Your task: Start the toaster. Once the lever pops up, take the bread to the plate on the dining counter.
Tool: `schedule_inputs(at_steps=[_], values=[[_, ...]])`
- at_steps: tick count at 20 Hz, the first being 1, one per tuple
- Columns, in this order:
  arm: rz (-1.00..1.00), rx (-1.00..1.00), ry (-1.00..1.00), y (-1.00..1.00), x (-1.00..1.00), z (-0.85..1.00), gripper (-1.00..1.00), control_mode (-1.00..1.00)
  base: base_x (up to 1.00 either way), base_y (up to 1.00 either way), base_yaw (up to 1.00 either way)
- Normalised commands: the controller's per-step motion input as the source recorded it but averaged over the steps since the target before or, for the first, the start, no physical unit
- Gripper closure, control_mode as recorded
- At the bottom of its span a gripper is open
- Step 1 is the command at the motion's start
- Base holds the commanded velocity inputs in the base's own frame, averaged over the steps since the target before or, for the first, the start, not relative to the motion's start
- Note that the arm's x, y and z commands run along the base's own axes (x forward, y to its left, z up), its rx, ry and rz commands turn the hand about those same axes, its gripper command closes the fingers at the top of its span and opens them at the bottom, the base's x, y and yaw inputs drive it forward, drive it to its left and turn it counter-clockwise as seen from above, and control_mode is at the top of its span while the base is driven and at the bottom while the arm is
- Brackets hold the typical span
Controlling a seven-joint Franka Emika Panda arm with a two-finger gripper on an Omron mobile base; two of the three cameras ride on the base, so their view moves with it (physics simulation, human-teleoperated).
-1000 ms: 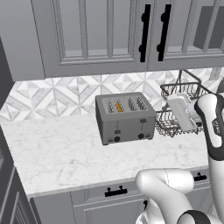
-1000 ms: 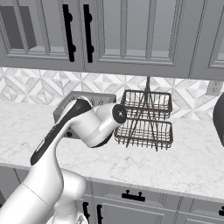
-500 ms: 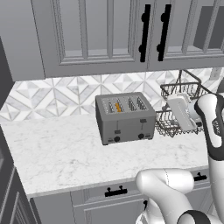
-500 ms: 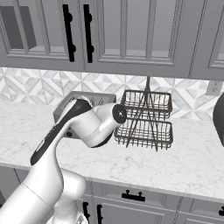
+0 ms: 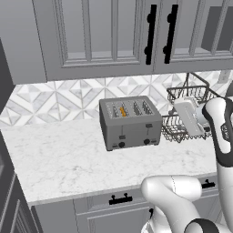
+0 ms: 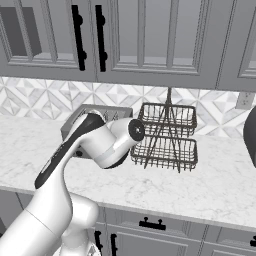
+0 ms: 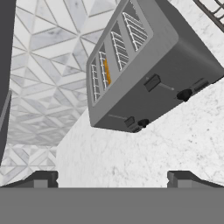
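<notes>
While the dark two-finger gripper (image 7: 112,177) hangs with jaws spread, empty, the boxy grey metal toaster (image 5: 130,122) sits lengthwise along the backsplash, levers facing outward, an orange-brown bread slice (image 5: 122,111) edge-up in its second slot.

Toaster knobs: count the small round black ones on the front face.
2. On the boxy grey metal toaster, one small round black knob sits low on the front's left half, under the left slider tab; the other knob sits low on the right half.

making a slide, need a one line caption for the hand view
Open gripper hangs above the marble counter, facing the toaster with bread in one slot.
</notes>
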Motion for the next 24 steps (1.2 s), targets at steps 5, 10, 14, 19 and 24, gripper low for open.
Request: schedule_inputs(at_steps=[5, 10, 14, 19, 24], values=[[0.00, 0.00, 0.00, 0.00, 0.00, 0.00, -1.00, -1.00, 0.00, 0.00, 0.00], [0.00, 0.00, 0.00, 0.00, 0.00, 0.00, -1.00, -1.00, 0.00, 0.00, 0.00], [0.00, 0.00, 0.00, 0.00, 0.00, 0.00, -1.00, -1.00, 0.00, 0.00, 0.00], [0.00, 0.00, 0.00, 0.00, 0.00, 0.00, -1.00, -1.00, 0.00, 0.00, 0.00], [0.00, 0.00, 0.00, 0.00, 0.00, 0.00, -1.00, -1.00, 0.00, 0.00, 0.00]])
